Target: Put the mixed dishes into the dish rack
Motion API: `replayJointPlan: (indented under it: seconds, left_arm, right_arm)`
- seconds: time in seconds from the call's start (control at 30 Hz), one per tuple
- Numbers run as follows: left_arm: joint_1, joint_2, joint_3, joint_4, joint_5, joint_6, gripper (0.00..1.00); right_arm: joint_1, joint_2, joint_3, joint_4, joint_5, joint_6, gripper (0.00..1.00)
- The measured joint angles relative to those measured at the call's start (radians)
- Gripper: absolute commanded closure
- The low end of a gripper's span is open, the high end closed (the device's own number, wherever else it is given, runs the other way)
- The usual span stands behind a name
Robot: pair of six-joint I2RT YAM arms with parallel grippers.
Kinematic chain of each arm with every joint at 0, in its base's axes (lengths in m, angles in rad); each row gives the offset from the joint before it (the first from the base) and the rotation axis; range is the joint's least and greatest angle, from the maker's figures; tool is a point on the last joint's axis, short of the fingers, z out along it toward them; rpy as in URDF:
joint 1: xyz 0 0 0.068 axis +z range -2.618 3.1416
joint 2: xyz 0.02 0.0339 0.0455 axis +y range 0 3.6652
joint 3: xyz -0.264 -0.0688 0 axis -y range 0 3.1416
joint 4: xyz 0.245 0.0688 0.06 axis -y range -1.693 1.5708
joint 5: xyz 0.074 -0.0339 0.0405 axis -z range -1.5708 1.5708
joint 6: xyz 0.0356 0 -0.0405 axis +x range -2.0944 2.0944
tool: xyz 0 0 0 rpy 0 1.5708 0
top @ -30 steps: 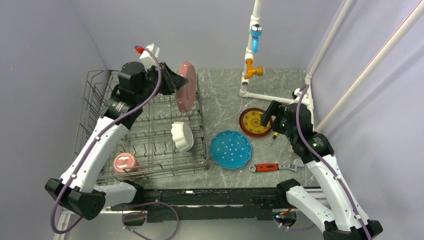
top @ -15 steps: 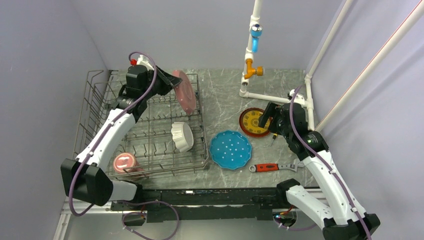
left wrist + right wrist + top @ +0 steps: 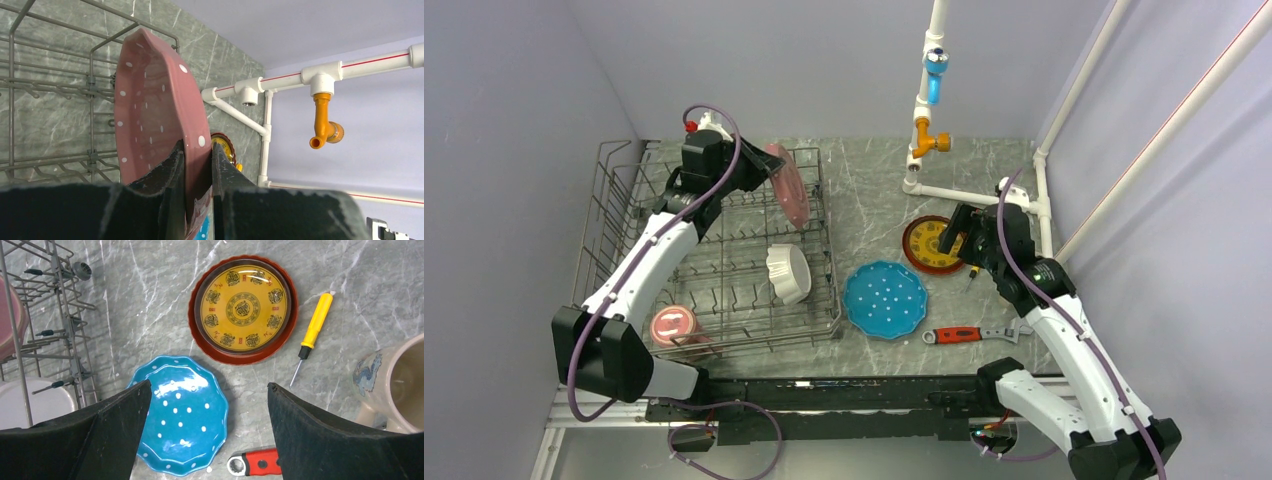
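Here, left pincer (image 3: 197, 146) pinches a glossy scalloped pink plate (image 3: 155, 110).

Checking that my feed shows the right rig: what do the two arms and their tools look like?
Both the left arm and right arm have white shells with black joints and bases, each trailed by a purple cable. The left tool and right tool have matte black, wedge-shaped fingers.

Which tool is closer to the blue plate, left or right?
Right. The right tool hovers open near the blue plate, by the red-brown plate; the left tool is over the dish rack, shut on the pink scalloped plate.
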Motion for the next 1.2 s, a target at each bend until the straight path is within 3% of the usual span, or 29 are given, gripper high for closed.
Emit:
replayJointPlan:
  seconds: [0.73,1.2]
  left_arm:
    - [-0.017,0.006,-0.02,-0.005,-0.008,0.069,1.0]
    - [-0.106,0.047,-0.001,-0.056,-0.116,0.154,1.0]
  right_arm:
    - [0.0,0.05,0.0,0.024,-0.016,-0.008,0.12]
    - [0.0,0.07,0.0,0.037,-0.026,-0.014,0.12]
